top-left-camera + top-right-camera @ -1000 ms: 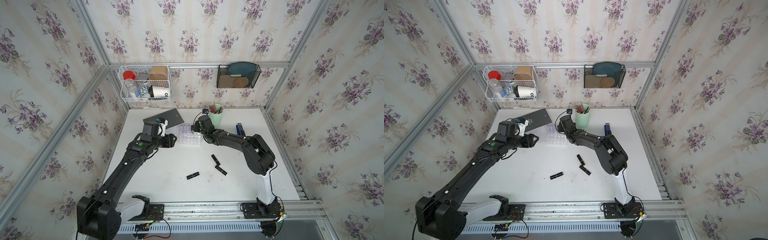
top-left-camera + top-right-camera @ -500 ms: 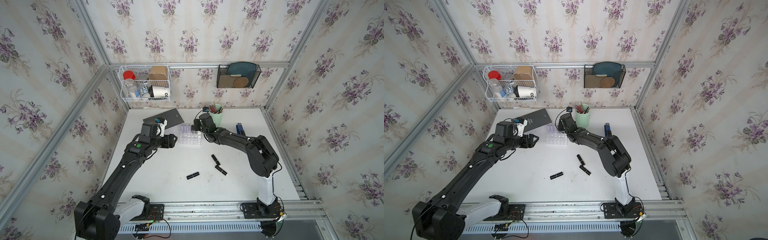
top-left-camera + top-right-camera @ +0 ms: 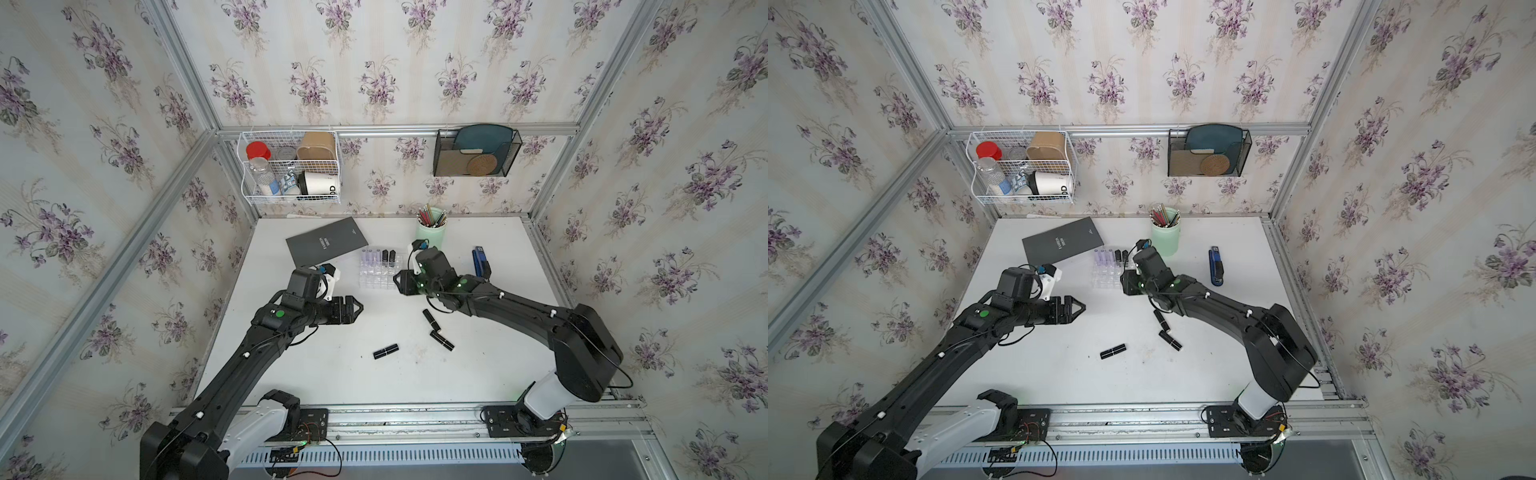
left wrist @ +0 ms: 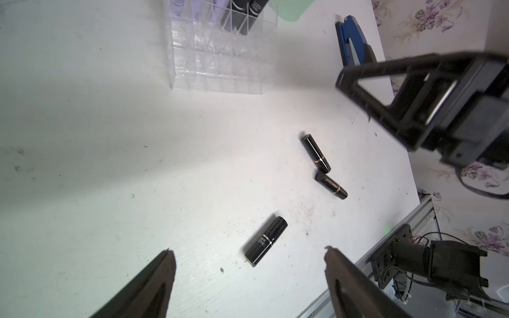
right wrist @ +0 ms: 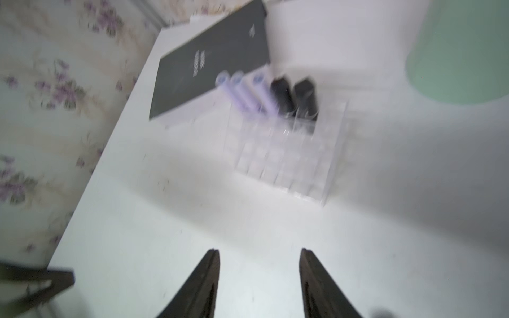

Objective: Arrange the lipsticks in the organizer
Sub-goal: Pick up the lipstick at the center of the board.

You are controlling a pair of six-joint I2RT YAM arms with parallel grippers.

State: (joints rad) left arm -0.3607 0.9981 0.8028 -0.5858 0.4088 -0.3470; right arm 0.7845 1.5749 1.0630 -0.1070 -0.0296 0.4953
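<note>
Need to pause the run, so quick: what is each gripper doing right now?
Left gripper: open wide, holding nothing.
Right gripper: open, nothing between its jaws.

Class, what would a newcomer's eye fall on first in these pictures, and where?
A clear organizer toward the back of the table holds three lilac lipsticks and two black lipsticks upright in its far row. Three more black tubes lie loose nearer the front, the left pincer open and aimed at them.
</note>
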